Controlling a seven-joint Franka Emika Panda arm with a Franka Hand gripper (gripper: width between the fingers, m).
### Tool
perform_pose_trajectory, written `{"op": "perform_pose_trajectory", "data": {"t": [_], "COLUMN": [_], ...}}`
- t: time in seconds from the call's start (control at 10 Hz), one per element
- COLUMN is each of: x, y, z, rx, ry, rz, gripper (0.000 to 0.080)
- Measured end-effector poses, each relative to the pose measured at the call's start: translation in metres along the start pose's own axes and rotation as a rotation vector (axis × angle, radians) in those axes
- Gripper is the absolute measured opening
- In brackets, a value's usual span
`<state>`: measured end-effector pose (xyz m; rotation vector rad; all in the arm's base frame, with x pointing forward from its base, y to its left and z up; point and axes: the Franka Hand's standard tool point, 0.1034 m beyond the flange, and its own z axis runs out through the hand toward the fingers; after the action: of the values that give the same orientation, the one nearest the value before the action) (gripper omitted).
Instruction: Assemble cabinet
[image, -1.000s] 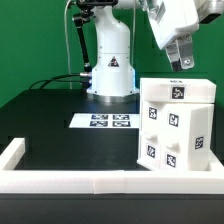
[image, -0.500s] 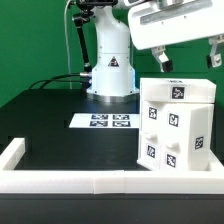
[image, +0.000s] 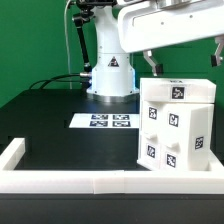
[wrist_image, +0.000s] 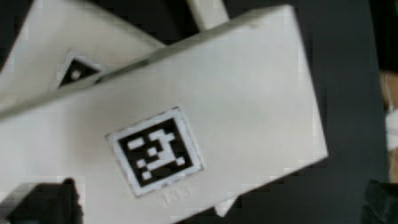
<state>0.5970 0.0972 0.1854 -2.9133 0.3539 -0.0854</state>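
You saw the cabinet (image: 177, 125) upright on the black surface (image: 60, 140); the gripper (image: 183, 62) hovered above — its jaws stood open, holding nothing.

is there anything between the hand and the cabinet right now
Nothing visible. In the exterior view the hand hangs just above the cabinet, with only open air between. The wrist view looks straight down on the cabinet's tagged top face, unobstructed.

Even, bright light — exterior view sharp, wrist view soft and blurred throughout.
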Motion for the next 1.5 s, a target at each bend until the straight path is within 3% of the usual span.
{"op": "perform_pose_trajectory", "data": {"t": [0.2, 0.3, 0.7, 1.1, 1.5], "x": [-0.001, 0.000, 0.000, -0.004, -0.007], "y": [0.003, 0.002, 0.004, 0.005, 0.012], "z": [0.001, 0.001, 0.000, 0.010, 0.018], "rx": [-0.029, -0.059, -0.065, -0.079, -0.134], "ry": [-0.018, -0.023, -0.038, -0.077, -0.175], "rz": [-0.274, -0.430, -0.710, -1.149, -1.473], "gripper": [0.0797, 0.0797, 0.0797, 0.0797, 0.0797]}}
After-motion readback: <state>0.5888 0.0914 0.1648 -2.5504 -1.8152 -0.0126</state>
